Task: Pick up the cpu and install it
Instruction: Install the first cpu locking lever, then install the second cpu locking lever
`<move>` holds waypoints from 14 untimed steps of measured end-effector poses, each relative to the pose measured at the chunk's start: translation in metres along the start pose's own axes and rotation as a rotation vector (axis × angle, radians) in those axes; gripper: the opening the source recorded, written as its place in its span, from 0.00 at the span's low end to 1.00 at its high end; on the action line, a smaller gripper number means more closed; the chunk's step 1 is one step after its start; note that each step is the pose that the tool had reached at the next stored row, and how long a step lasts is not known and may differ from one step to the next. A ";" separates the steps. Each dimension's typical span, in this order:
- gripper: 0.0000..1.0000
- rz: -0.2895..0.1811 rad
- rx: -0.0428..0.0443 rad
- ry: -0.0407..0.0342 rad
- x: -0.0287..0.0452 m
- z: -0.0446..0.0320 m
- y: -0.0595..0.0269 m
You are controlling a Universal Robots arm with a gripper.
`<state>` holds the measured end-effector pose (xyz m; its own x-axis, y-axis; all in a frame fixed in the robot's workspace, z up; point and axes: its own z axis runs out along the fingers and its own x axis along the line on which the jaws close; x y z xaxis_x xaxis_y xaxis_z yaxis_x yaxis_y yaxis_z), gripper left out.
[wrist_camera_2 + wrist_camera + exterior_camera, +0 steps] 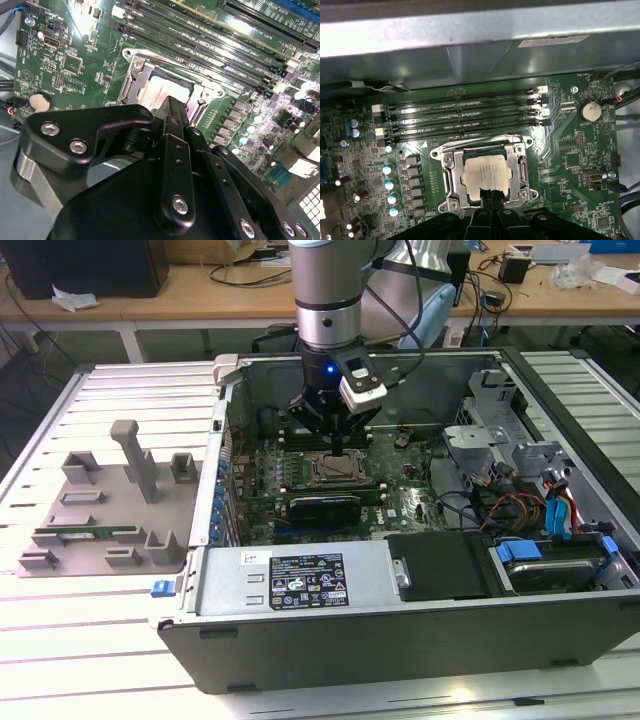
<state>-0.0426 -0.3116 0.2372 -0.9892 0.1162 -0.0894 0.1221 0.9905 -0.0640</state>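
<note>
1. exterior view: the gripper [338, 443] hangs low inside the computer case [300, 585], over the socket [335, 470]; case walls sit well apart.
2. second wrist view: fingers pressed together at the cpu [167, 90]; they do not pinch it.
3. first wrist view: the cpu [486, 171] lies square inside the socket frame [449, 177]; best kept flat, since memory slots [465, 120] run just beside.
</note>
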 end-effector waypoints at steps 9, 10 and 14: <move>0.11 -0.003 -0.0001 -0.0002 0.0000 -0.0001 -0.0001; 0.11 -0.003 -0.0001 -0.0001 0.0000 -0.0001 -0.0001; 0.11 -0.004 -0.0003 -0.0003 0.0000 -0.0001 -0.0001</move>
<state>-0.0426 -0.3117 0.2372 -0.9897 0.1120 -0.0894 0.1180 0.9909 -0.0641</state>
